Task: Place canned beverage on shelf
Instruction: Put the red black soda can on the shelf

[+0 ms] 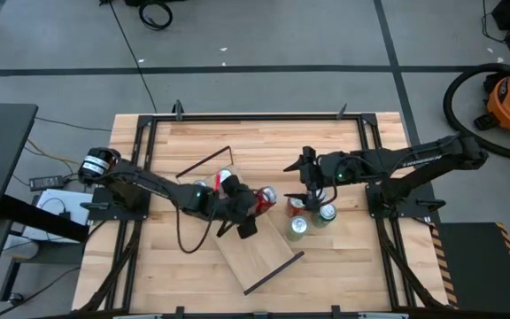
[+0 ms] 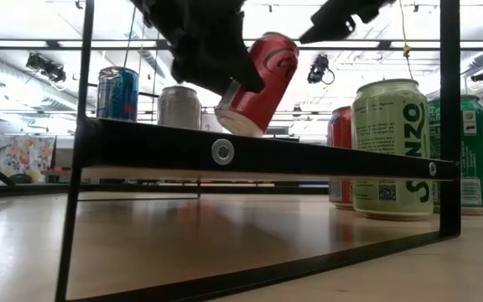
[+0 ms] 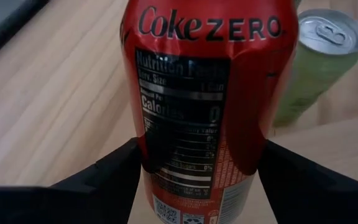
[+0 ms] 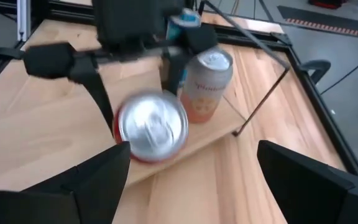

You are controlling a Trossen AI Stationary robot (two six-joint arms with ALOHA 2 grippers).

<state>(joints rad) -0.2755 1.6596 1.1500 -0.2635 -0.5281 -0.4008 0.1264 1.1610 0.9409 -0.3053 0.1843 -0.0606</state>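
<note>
Red Coke Zero can (image 3: pixel 207 93) tilted in left pincer (image 1: pixel 248 213), above shelf (image 1: pixel 255 251)

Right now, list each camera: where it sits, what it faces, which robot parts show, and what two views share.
High: overhead, straight down on the table; both arms, left tool, right tool.
Low: tabletop level, under the shelf; arms enter from above.
Left wrist: on left arm, facing the held red can; own fingers flank it.
Right wrist: on right arm, facing shelf and left arm; own open fingers.
Shared: the red can, in all four.
</note>
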